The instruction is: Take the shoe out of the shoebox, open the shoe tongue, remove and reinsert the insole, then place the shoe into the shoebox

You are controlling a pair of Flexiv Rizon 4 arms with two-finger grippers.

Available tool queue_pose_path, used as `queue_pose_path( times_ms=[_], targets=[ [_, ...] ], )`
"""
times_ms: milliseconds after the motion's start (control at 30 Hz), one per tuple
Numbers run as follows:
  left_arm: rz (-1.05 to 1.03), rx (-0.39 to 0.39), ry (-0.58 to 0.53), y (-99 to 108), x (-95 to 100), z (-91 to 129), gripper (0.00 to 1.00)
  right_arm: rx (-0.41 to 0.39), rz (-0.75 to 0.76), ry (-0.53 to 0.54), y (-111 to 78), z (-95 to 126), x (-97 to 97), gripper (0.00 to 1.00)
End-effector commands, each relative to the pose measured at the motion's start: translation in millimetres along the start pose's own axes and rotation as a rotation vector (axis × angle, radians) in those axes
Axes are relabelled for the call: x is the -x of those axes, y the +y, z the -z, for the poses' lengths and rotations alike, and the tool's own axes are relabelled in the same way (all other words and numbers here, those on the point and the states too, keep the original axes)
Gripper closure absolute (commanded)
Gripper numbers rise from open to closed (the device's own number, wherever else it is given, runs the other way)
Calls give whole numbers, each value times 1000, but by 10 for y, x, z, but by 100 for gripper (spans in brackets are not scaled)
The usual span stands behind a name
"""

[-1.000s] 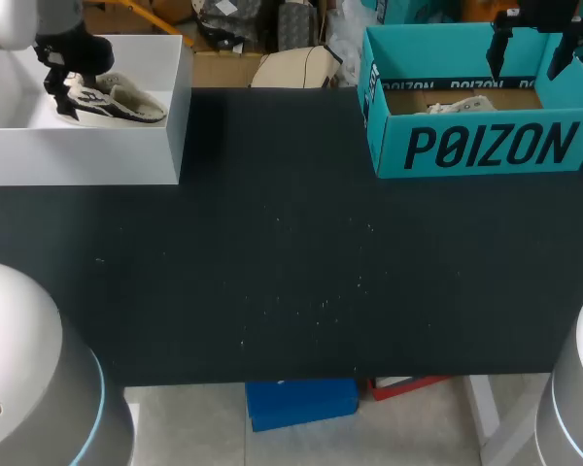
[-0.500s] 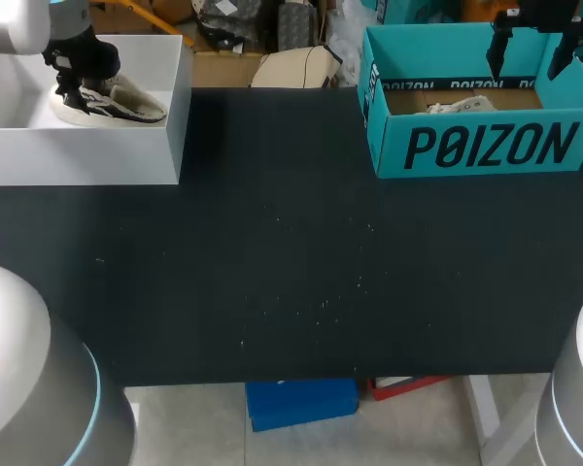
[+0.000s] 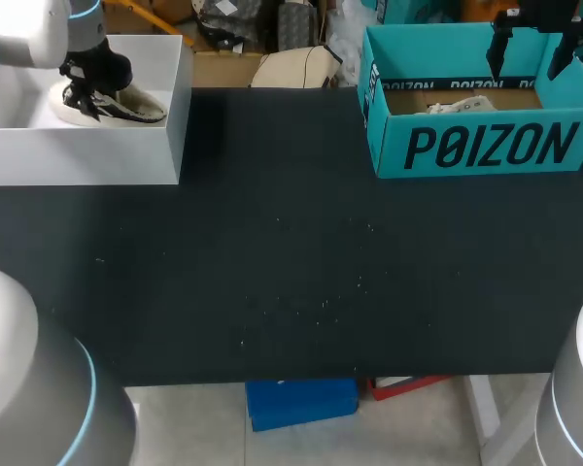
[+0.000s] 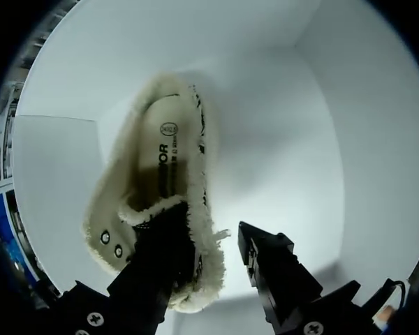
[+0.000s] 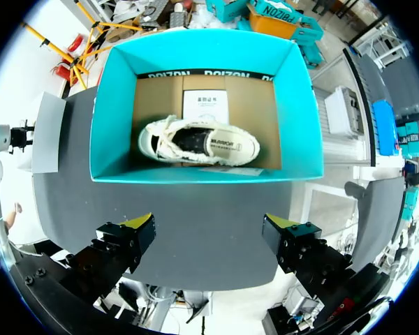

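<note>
Cream frayed sneaker (image 4: 160,139) lying in the white shoebox (image 4: 293,139); my left gripper (image 4: 209,229) is straddling its opening rim, fingers apart. It looks soft and light, probably best pinched at that rim.

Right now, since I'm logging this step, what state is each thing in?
white box: open, shoe inside
shoe in white box: opening up, one finger inside it
teal shoebox: open, shoe inside
shoe in teal shoebox: sole down, untouched
left gripper: closing, astride the shoe's collar
right gripper: open, empty, clear of the teal shoebox
</note>
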State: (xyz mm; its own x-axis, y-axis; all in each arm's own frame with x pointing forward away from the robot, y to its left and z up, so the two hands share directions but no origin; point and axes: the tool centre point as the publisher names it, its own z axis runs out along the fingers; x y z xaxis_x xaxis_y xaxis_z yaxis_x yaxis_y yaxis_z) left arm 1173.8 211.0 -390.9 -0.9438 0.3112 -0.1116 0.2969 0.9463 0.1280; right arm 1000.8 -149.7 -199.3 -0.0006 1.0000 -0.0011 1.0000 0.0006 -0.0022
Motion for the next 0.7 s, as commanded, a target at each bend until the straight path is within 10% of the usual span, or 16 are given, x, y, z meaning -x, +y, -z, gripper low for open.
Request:
queue_pose_path(
  times_ms=[33, 333, 433, 700],
  targets=[
    [-1, -9, 3, -19, 90, -129, 57, 0, 0, 0, -1, -3, 2, 0],
    [1, 1, -2, -65, 150, -277, 63, 0, 0, 0, -1, -3, 2, 0],
    [5, 11, 1, -56, 158, -312, 100, 0, 0, 0, -1, -3, 2, 0],
    [0, -13, -12, -74, 93, -123, 100, 0, 0, 0, -1, -3, 2, 0]
  ],
)
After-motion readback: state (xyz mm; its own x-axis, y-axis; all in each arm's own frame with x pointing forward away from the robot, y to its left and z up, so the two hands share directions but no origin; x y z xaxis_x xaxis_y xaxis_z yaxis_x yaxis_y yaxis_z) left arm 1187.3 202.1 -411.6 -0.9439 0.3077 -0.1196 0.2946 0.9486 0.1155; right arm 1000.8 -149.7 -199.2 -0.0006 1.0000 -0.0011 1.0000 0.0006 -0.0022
